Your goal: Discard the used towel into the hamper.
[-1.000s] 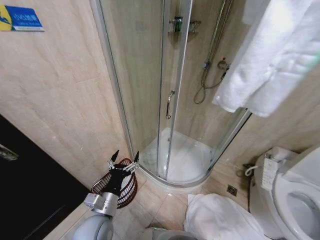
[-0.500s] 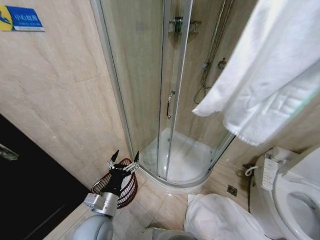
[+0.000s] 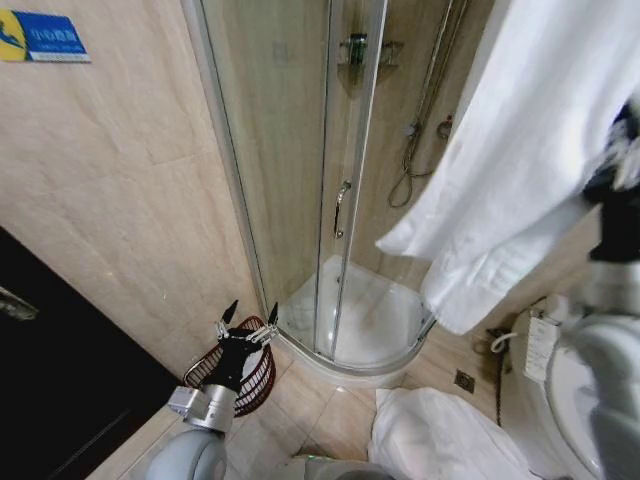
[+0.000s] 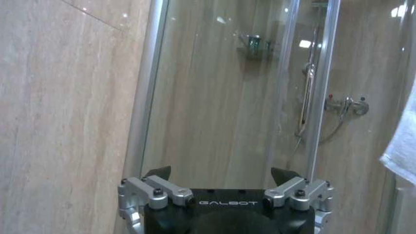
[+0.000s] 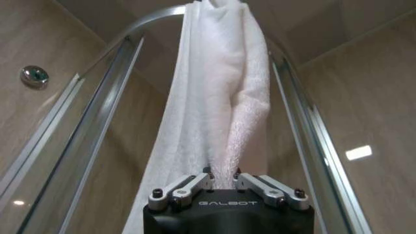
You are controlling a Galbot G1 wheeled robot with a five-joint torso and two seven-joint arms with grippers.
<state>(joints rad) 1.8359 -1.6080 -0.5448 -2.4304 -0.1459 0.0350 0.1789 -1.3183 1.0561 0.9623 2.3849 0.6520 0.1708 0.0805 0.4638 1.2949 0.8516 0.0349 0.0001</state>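
Two grippers: right gripper [image 5: 222,171] pinches towel [image 3: 530,170] hanging from shower enclosure's top rim [image 5: 156,14]; left gripper [image 3: 248,318] spread, empty, above hamper [image 3: 255,378] at floor's left edge; risk: towel snags rim, slips.

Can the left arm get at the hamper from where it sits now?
Probably yes. The left gripper, fingers open and empty, hangs right above the hamper, with nothing between them. The right gripper holds the towel up high, well clear.
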